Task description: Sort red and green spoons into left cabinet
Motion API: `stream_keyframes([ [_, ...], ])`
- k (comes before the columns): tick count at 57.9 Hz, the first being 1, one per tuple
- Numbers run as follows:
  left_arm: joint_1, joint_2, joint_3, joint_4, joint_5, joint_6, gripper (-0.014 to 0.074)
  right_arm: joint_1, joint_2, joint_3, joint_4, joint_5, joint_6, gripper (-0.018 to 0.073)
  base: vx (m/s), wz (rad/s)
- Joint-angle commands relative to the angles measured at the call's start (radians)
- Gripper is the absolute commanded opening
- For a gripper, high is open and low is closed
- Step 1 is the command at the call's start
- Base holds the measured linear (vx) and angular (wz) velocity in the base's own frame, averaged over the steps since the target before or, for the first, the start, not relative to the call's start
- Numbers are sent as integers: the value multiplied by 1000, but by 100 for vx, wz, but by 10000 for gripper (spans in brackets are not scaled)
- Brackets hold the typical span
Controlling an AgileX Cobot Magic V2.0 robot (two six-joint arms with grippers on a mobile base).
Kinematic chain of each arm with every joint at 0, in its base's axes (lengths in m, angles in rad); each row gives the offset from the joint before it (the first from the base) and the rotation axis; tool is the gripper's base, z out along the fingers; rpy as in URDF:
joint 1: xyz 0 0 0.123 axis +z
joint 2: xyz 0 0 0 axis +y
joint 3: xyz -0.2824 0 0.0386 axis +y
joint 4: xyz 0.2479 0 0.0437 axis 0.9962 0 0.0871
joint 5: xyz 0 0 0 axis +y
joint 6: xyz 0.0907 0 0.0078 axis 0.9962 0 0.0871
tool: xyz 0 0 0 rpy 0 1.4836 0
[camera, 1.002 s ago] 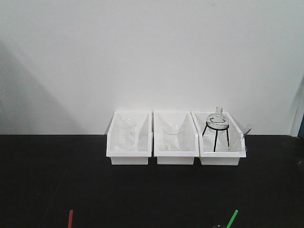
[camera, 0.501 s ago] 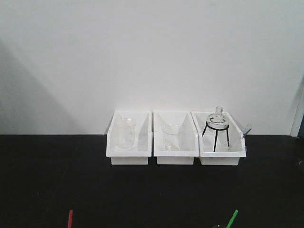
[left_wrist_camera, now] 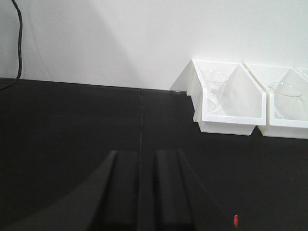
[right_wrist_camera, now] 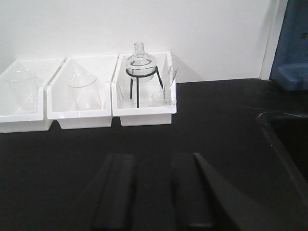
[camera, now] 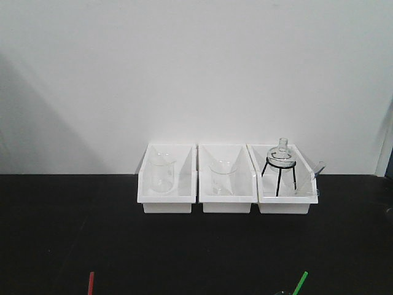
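Pickup not begun: red spoon (camera: 91, 283) and green spoon (camera: 300, 283) lie at the bottom edge. The left gripper (left_wrist_camera: 146, 192) has its fingers narrow, the right gripper (right_wrist_camera: 153, 192) wider, both empty. Reaching down seems next.

Wall (camera: 196, 74): a plain white surface is being shown from nine to three o'clock.
Light: the wall is being lit evenly; a soft grey shadow (camera: 37, 123) is being cast at nine o'clock.
Bench top (camera: 73, 233): a matte black surface is being met by the wall.
Cupboard (right_wrist_camera: 293, 43): a blue front is being glimpsed at two o'clock, right wrist view.
Cable (left_wrist_camera: 19, 38): a black lead is being hung at eleven o'clock, left wrist view.
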Motion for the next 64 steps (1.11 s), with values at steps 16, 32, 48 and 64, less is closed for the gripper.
stream_keyframes([
  [16,-2,-4,-38,-11,-88,-2,471,-3,-2,-37,-9,-161,-11,729,0,0],
  [32,-2,-4,-37,-11,-84,-2,471,-3,44,48,114,-348,15,688,0,0],
  [48,-2,-4,-37,-11,-84,-2,470,-3,172,371,131,-772,72,587,0,0],
  [64,-2,-4,-37,-11,-84,-2,470,-3,488,446,-299,-1268,327,522,0,0],
])
